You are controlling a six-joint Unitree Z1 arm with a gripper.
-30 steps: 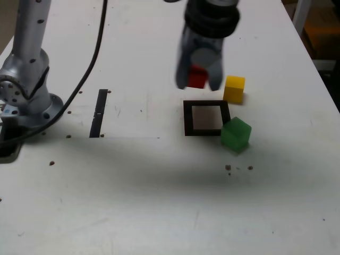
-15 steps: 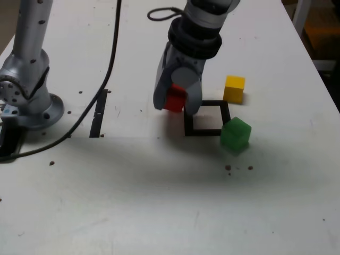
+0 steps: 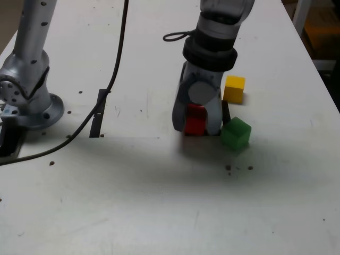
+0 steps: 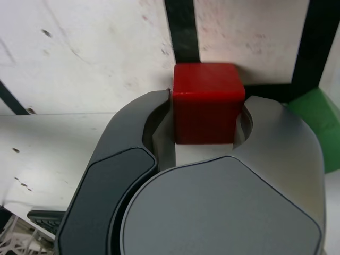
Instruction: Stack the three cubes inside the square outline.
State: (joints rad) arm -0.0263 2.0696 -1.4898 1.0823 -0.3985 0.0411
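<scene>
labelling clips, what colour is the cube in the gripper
Red cube, held between the jaws of the gripper; clearest in the wrist view.

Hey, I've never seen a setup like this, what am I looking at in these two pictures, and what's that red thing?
This is a robot arm working on a white table. One picture comes from a camera off to the side; the other from a camera on the arm's wrist, looking past its gripper. The gripper, a two-fingered clamp, is shut on a red cube, held low over a square outline of black tape. A green cube sits at that outline's corner, and a yellow cube stands just beyond it. The thin black strip towards the exterior view's left is a separate mark, and a black cable trails across the table.
</scene>
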